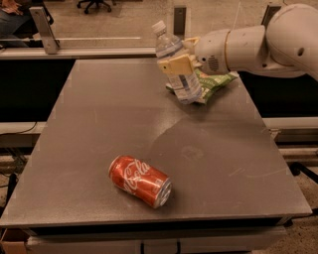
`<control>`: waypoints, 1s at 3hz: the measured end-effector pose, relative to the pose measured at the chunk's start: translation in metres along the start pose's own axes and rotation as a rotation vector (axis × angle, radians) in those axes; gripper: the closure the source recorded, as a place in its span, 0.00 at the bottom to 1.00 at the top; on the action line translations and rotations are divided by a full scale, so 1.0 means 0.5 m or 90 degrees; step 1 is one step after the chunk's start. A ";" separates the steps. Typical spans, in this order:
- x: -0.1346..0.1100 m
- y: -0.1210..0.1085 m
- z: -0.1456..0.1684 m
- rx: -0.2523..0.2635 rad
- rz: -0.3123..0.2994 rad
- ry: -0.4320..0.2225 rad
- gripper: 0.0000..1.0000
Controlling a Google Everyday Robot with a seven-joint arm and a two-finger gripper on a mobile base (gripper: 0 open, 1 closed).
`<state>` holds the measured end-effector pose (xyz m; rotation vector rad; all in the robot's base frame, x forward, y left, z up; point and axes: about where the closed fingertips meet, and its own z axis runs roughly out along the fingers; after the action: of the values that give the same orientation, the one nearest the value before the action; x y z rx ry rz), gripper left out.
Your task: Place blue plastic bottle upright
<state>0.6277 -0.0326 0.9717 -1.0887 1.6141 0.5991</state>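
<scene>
Gripping the blue plastic bottle [187,85] right now, out over the far right part of the bench [99,124]. Tilted, not upright: white cap [158,27] high and to the left, base low and to the right. Pinched around its middle by the gripper [179,59], tan fingers [173,65] pressed onto the clear ribbed body, one on the near side, the other tucked behind. Base down just in front of the green snack bag [218,82], overlapping its left edge; cannot tell whether touching bag or bench, or hanging just above. Reaching in from the right, the white arm [248,47], wrist level with the bottle's upper half. Down at the near side, well apart from all that, a red Coca-Cola can [140,180] on its side, silver end facing near-right. Beyond the far edge, a metal rail [74,51] and a leaning post [43,27] at the left, plus the base of an office chair [94,4] on the floor.
</scene>
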 end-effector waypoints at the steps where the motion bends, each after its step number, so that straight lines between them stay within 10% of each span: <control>1: 0.019 0.022 -0.043 -0.008 0.025 -0.067 1.00; 3: 0.063 0.058 -0.106 -0.048 0.040 -0.172 1.00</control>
<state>0.5755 -0.0737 0.9554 -0.9674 1.4036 0.8181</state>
